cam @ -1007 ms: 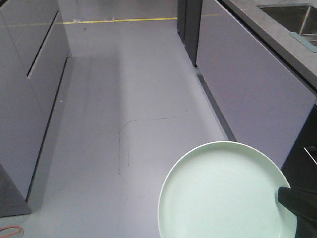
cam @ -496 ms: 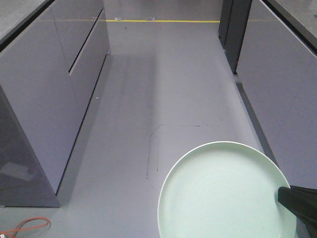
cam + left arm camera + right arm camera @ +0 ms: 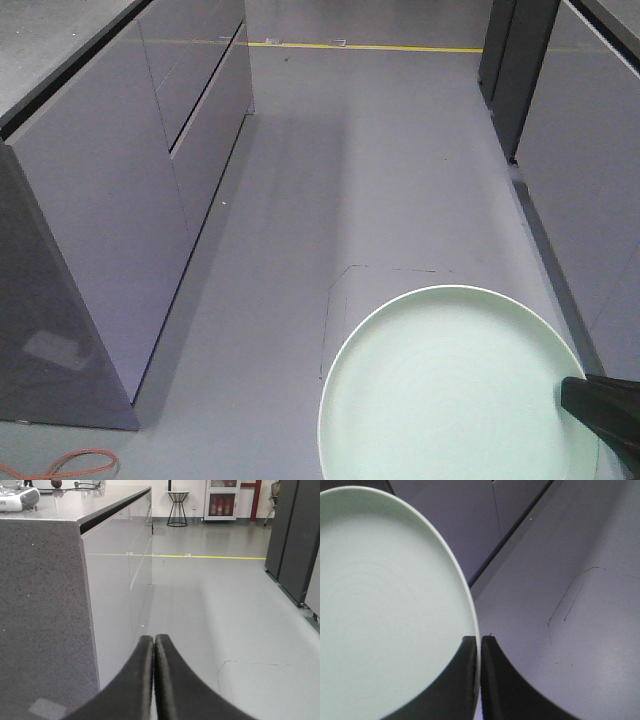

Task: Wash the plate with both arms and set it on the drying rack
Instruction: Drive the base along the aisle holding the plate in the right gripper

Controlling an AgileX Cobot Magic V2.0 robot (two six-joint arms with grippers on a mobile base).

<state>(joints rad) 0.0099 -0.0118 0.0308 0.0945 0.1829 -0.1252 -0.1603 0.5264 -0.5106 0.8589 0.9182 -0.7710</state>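
Gripping the pale mint-green plate (image 3: pixel 385 595) by its rim, the right gripper (image 3: pixel 479 640) sets one black finger (image 3: pixel 462 685) over the plate's upper face and the other against the outer side of the rim. Only the rim's thickness parts them.

In the front view the plate lies face up toward the camera in the lower right. It is held in the air over the grey floor (image 3: pixel 400 170), and nothing stands on it or under it. Its lower edge runs out of the picture. The gripper's black body overlaps the plate's right edge. Just past the plate's far left edge, a thin dark outline (image 3: pixel 335 300) is drawn on the floor.

The left gripper (image 3: pixel 153 638) is clenched, its two fingers pressed together along their length with nothing between them. It hangs apart from the plate, just beside the near end of a long grey counter (image 3: pixel 115 580). That counter has a dark speckled end panel and a glossy top. A silver radio (image 3: pixel 20 497) sits at the far left edge of the counter top.

A yellow line (image 3: pixel 365 46) crosses the floor at the far end of the aisle. Grey cabinets (image 3: pixel 585 160) line the right side. An orange cable (image 3: pixel 65 466) lies on the floor by the counter's near corner.
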